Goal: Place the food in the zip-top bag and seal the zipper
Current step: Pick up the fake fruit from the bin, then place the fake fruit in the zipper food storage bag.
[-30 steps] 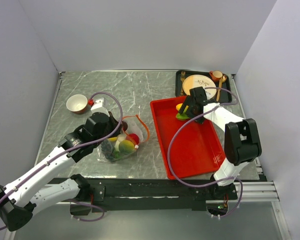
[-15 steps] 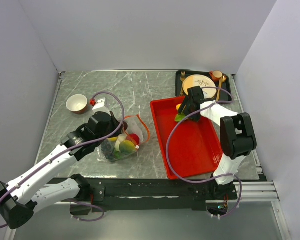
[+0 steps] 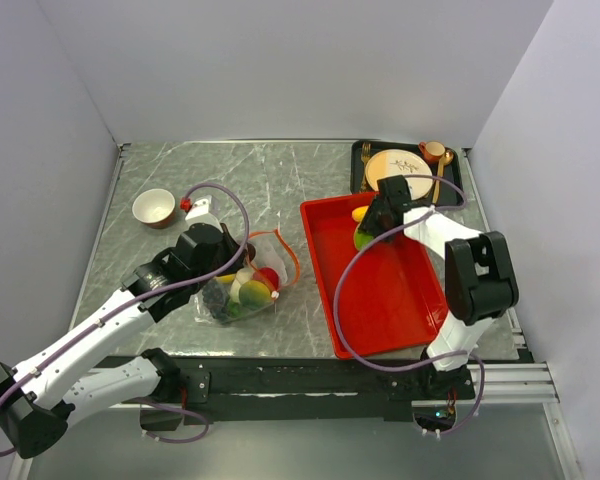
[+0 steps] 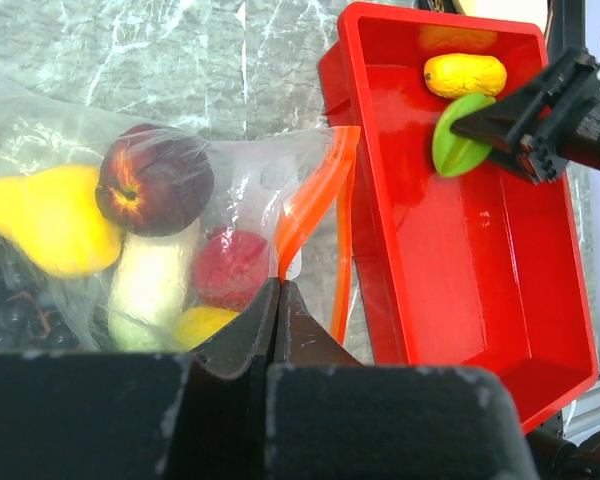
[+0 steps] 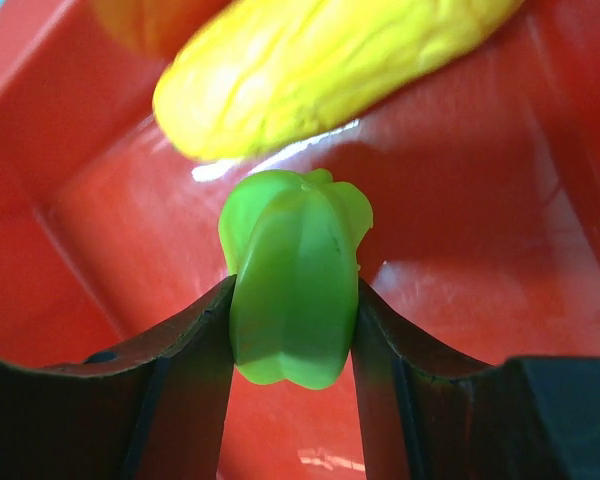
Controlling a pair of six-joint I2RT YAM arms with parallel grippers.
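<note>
Since a second ago the right end effector (image 3: 370, 232) has narrowed from a wide gape to a grasp: its two fingers now press against both sides of the green food (image 3: 364, 240) near the middle of the red tray's far end. The right arm's elbow has shifted slightly. The left arm and the zip-top bag (image 3: 242, 290) sit about where they were.

The top view shows only the layout. The bag lies on the marble table (image 3: 280, 180) left of the tray, and a small bowl (image 3: 154, 208) stands farther back on the left.

The right wrist view confirms the grasp. The ribbed, glossy green food (image 5: 295, 290) is wedged between the dark fingers (image 5: 195, 350), and the yellow food (image 5: 320, 70) lies just beyond it against the tray wall.

The left wrist view shows what the top view hides. The left end effector (image 4: 280, 285) is clenched, its tips pinching the bag's edge where the orange-red zipper (image 4: 315, 210) runs down to them. The strip bows upward and away from the plastic, so the mouth is not sealed.

Through the clear, wrinkled film (image 4: 250, 170) several pieces show:
- a yellow pear (image 4: 45, 220)
- a dark red peach (image 4: 155, 180)
- a white piece (image 4: 150, 290)
- a red piece (image 4: 230, 265)
- a smaller yellow piece (image 4: 200, 325)
- dark grapes (image 4: 10, 310) at the left edge

The same view also catches the green food (image 4: 458, 135) held off the tray floor near the yellow food (image 4: 465, 75).
</note>
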